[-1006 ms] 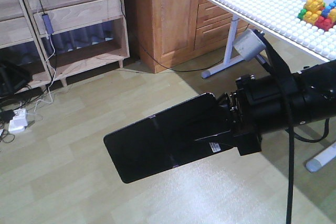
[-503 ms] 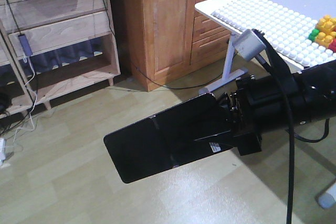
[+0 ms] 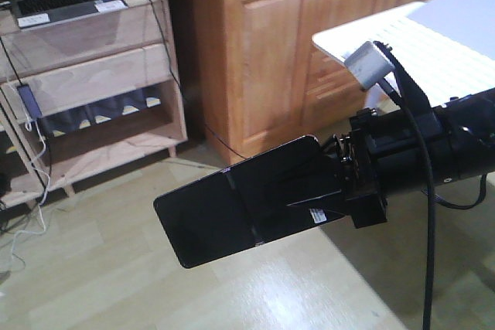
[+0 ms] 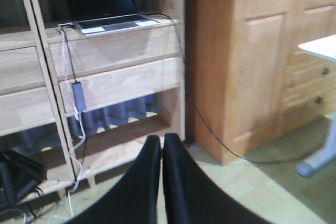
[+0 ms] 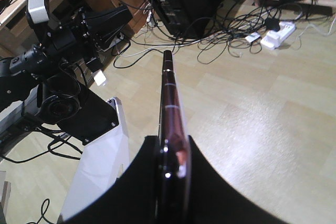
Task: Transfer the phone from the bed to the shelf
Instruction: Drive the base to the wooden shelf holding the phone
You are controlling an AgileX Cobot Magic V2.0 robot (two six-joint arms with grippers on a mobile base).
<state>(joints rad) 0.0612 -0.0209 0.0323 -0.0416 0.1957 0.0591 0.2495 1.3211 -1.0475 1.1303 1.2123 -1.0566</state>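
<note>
the right gripper [image 5: 170, 142] is clamped tight on the phone [image 5: 168, 95], its two black fingers pressing the flat faces near one short end. the phone sticks straight out past the fingertips, edge-on to the wrist camera, with its pinkish rim showing. it hangs in the air above the pale wood floor [image 5: 252, 114] and touches nothing else. in the front view its dark glossy face is tilted, the free end lower than the gripped end.

the left gripper [image 4: 161, 141] is closed, its fingers touching with nothing between them. ahead of it, and well apart from the phone's free end, stands the shelf [image 4: 126, 80], a light wooden unit with thick planks. a grey laptop [image 4: 113, 22] lies on its upper board, and a cable [image 4: 79, 95] with a small adapter hangs down its front. just beside the shelf, on the right gripper's side, is a tall wooden cupboard [image 4: 236, 61], and past that the corner of a white table [image 4: 320, 48]. beyond the phone's tip in the right wrist view, a tangle of wires [image 5: 210, 30] and a white power strip [image 5: 275, 38] lie on the floor.
</note>
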